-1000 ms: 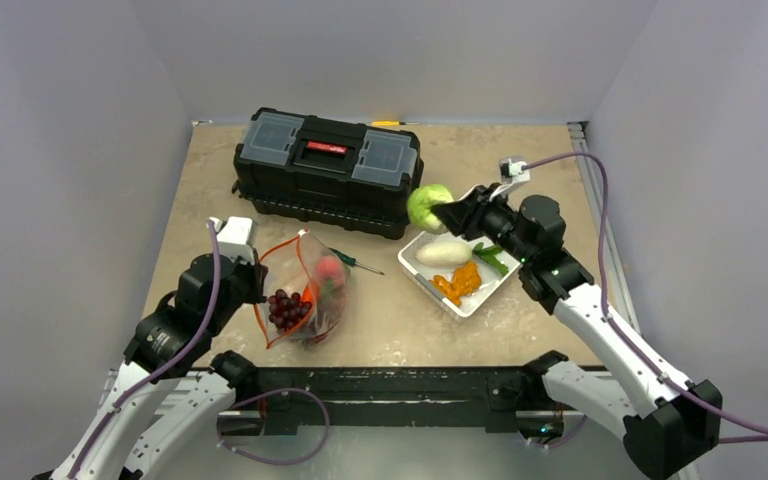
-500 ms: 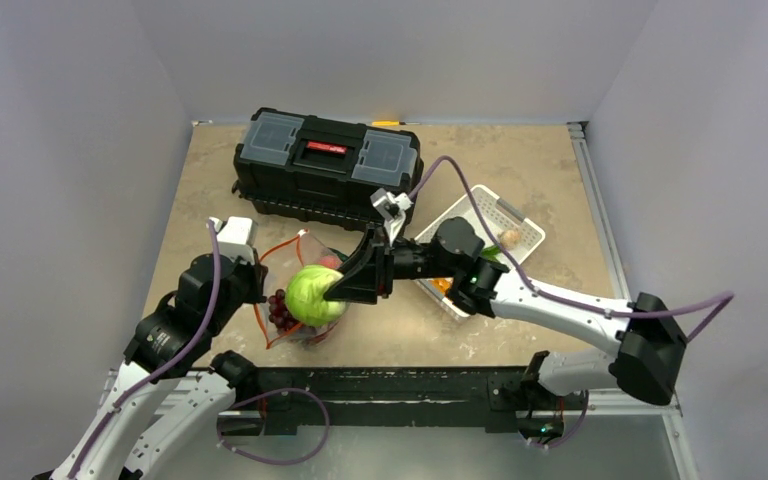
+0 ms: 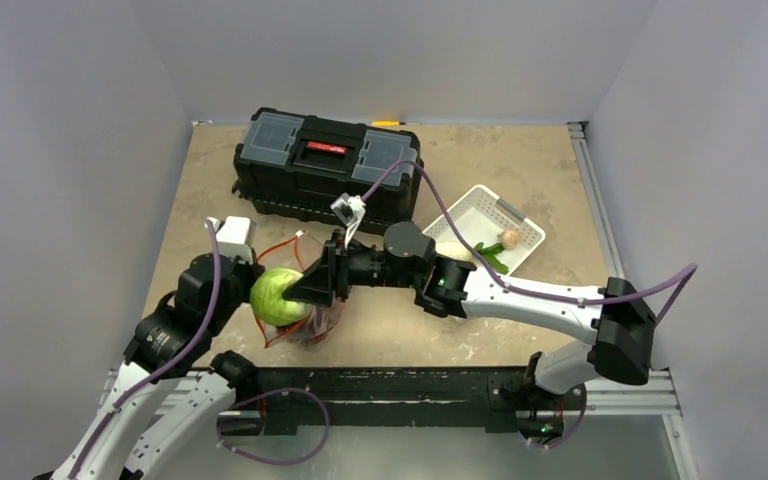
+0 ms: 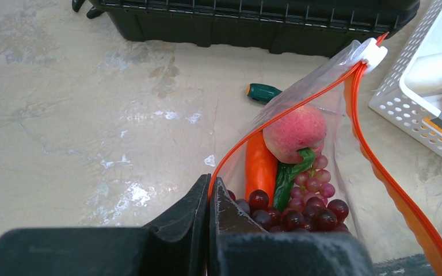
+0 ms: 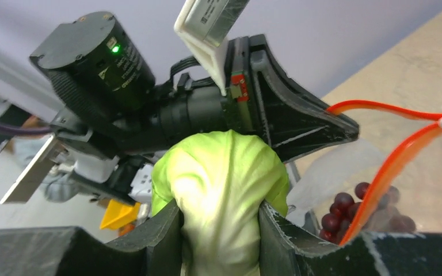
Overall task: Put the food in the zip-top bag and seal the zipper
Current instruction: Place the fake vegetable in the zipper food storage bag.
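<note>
The left gripper (image 4: pixel 209 192) is clenched on the near rim of the clear crinkly zip-top bag (image 4: pixel 345 123), whose orange-red zipper (image 4: pixel 383 172) gapes open. Inside lie an orange carrot (image 4: pixel 260 167), pink peach (image 4: pixel 294 131) and purple-red grape bunch (image 4: pixel 302 210). The right gripper (image 3: pixel 305 292) grasps the pale green cabbage (image 3: pixel 276 296) over the bag's left edge, with the white slatted basket (image 3: pixel 480 203) well to the right

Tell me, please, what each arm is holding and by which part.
The right gripper clamps the cabbage by its two sides; the left gripper pinches the bag at the near edge of its open mouth.
</note>
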`<move>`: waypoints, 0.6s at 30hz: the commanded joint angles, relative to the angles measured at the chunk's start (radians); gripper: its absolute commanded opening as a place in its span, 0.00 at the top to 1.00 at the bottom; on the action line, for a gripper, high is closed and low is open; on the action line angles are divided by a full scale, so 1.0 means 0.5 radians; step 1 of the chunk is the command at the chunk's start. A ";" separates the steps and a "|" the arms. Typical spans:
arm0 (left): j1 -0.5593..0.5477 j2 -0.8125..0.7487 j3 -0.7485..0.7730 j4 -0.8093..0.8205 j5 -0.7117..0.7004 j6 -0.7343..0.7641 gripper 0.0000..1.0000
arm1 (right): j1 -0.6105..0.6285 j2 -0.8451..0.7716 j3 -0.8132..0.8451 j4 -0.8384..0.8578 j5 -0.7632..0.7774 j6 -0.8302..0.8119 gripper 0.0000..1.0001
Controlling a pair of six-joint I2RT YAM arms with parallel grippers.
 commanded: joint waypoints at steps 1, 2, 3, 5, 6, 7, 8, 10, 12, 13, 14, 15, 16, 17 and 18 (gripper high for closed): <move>-0.008 -0.018 0.034 0.071 0.022 0.029 1.00 | 0.024 -0.087 0.168 -0.506 0.725 -0.175 1.00; -0.009 -0.020 0.034 0.073 0.022 0.031 1.00 | 0.039 -0.082 0.193 -0.591 0.772 -0.184 1.00; -0.007 -0.020 0.034 0.074 0.023 0.032 1.00 | 0.055 -0.069 0.226 -0.651 0.819 -0.196 1.00; -0.009 -0.020 0.034 0.074 0.026 0.032 1.00 | 0.104 -0.023 0.310 -0.797 0.944 -0.231 1.00; -0.010 -0.020 0.034 0.074 0.025 0.032 1.00 | 0.132 0.002 0.355 -0.855 1.012 -0.257 1.00; -0.008 -0.020 0.034 0.074 0.025 0.032 1.00 | 0.164 0.030 0.400 -0.936 1.097 -0.285 1.00; -0.007 -0.023 0.032 0.074 0.023 0.032 1.00 | 0.194 0.050 0.440 -0.994 1.172 -0.314 1.00; -0.009 -0.021 0.031 0.076 0.022 0.032 1.00 | 0.233 0.092 0.498 -1.074 1.261 -0.346 1.00; -0.010 -0.020 0.033 0.077 0.022 0.032 1.00 | 0.247 0.110 0.530 -1.108 1.307 -0.360 1.00; -0.010 -0.019 0.034 0.077 0.022 0.032 1.00 | 0.256 0.113 0.537 -1.120 1.336 -0.370 1.00; -0.008 -0.020 0.034 0.078 0.022 0.032 1.00 | 0.265 0.116 0.550 -1.143 1.380 -0.381 1.00; -0.007 -0.021 0.032 0.075 0.019 0.032 1.00 | 0.277 0.127 0.569 -1.182 1.436 -0.388 1.00; -0.007 -0.023 0.031 0.078 0.018 0.032 1.00 | 0.287 0.138 0.592 -1.226 1.489 -0.398 1.00; -0.009 -0.022 0.031 0.078 0.019 0.032 1.00 | 0.299 0.148 0.627 -1.267 1.542 -0.405 1.00; -0.007 -0.023 0.031 0.078 0.019 0.033 1.00 | 0.311 0.160 0.649 -1.301 1.603 -0.418 1.00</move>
